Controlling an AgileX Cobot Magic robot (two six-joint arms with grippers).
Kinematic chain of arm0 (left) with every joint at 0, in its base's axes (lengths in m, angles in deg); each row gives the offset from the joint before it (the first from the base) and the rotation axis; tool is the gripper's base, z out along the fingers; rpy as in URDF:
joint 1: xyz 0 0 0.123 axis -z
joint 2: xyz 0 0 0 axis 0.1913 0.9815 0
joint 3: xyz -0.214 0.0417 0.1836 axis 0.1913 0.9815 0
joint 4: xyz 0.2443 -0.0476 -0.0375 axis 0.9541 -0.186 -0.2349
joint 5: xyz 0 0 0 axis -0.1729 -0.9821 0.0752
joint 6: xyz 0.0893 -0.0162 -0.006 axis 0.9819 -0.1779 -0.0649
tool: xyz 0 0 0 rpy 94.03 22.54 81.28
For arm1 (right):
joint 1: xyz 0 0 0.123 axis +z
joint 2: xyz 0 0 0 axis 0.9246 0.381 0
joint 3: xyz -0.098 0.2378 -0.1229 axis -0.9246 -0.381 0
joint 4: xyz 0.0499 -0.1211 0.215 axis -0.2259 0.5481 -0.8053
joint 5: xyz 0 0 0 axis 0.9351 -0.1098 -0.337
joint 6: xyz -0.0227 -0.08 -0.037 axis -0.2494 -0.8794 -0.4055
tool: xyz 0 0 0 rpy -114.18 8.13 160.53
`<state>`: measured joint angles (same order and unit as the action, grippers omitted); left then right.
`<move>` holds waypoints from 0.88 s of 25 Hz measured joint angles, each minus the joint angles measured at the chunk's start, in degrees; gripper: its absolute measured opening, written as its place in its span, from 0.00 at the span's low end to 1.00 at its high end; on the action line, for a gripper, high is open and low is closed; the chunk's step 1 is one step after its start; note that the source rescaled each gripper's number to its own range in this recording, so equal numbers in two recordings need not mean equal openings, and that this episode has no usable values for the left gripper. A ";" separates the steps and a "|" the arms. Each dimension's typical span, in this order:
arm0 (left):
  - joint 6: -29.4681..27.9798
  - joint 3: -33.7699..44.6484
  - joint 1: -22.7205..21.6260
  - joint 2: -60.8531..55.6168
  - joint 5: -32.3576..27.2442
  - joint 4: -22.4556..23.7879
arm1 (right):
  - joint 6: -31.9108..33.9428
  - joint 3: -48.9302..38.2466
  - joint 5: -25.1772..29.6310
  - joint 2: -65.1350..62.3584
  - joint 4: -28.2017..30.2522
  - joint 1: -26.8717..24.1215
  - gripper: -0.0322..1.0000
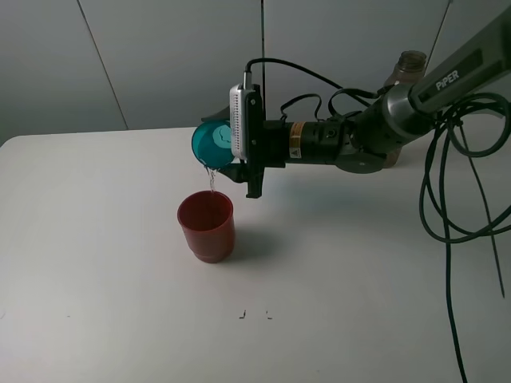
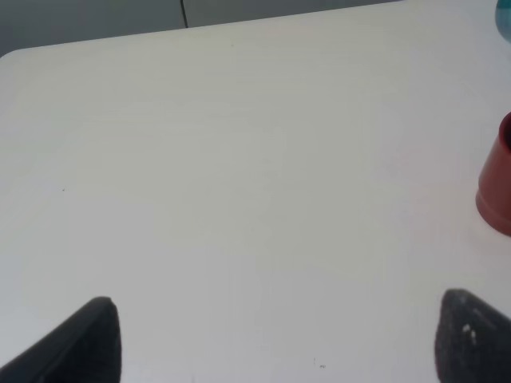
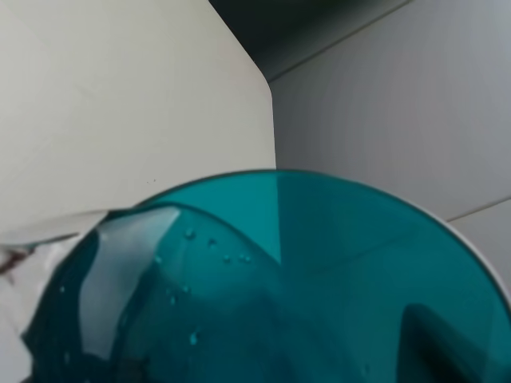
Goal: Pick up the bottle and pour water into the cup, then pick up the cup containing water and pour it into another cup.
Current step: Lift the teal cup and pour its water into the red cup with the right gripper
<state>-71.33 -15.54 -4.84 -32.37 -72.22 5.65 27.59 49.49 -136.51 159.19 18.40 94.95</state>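
My right gripper (image 1: 242, 153) reaches in from the right and is shut on the teal cup (image 1: 211, 144). It holds the cup tipped on its side above the red cup (image 1: 206, 226). A thin stream of water (image 1: 211, 180) falls from the teal rim into the red cup. The right wrist view is filled by the teal cup (image 3: 303, 279), with droplets on its wall. The bottle (image 1: 409, 65) stands at the back right, mostly hidden behind the arm. My left gripper (image 2: 271, 339) is open and empty over bare table. The red cup (image 2: 498, 187) shows at that view's edge.
The white table (image 1: 96, 239) ends at a grey wall behind. Black cables (image 1: 455, 223) hang at the right. Two small dark marks (image 1: 243, 313) lie on the table in front of the red cup.
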 joint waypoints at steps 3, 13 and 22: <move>-0.39 0.00 0.00 0.00 0.00 0.00 | -2.09 0.00 0.00 0.00 -0.20 0.09 0.08; 0.00 0.00 0.00 0.00 0.00 0.00 | -7.94 0.00 0.00 0.00 -1.38 1.08 0.08; 0.00 0.00 0.00 0.00 0.00 0.00 | -13.49 0.08 -0.16 0.00 -1.71 1.66 0.08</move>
<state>-71.33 -15.54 -4.84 -32.37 -72.22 5.65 14.10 49.57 -136.67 159.19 16.69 96.61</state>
